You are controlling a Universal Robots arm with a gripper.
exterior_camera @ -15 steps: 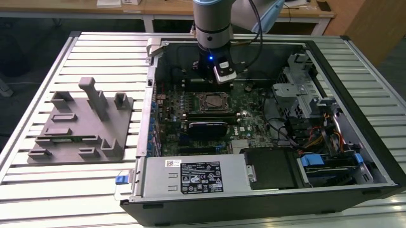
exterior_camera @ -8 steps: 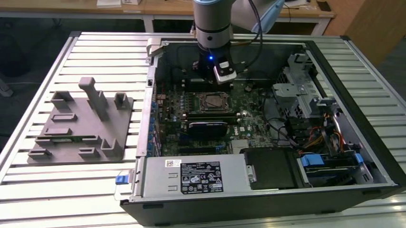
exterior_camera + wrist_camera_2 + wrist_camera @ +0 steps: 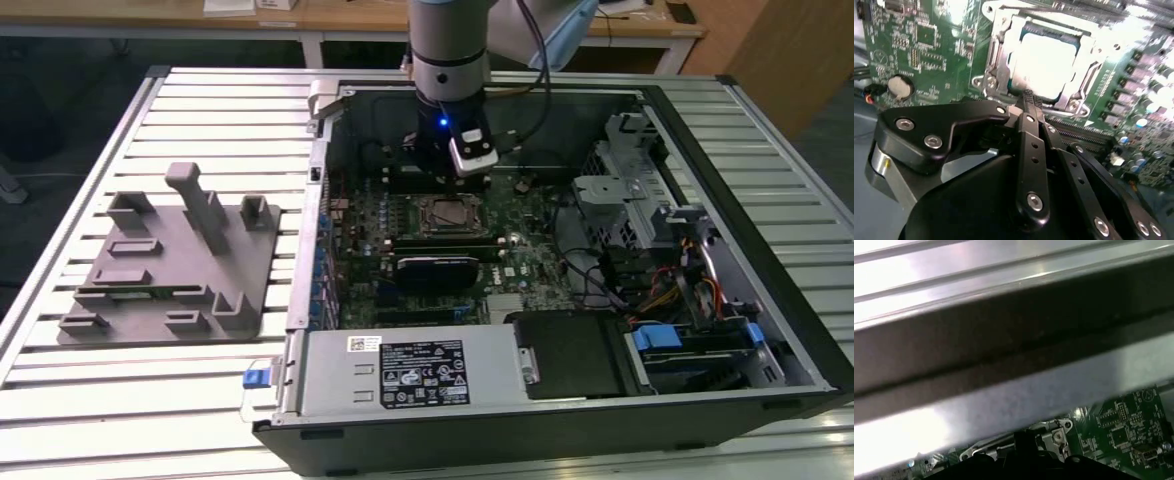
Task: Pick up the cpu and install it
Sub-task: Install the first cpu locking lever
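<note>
The small square silver-topped cpu lies seated in the metal-framed motherboard socket. Just beside it, the black gripper has its fingers pressed together, holding nothing.

a slatted metal table is carrying my work: a grey fixture tray is lying beside an open computer case.

Even overhead light lit the exterior view, leaving the computer case interior dim. In the second wrist view, glare washed out the cpu, and the near gripper was sharp. The first wrist view was smeared.
</note>
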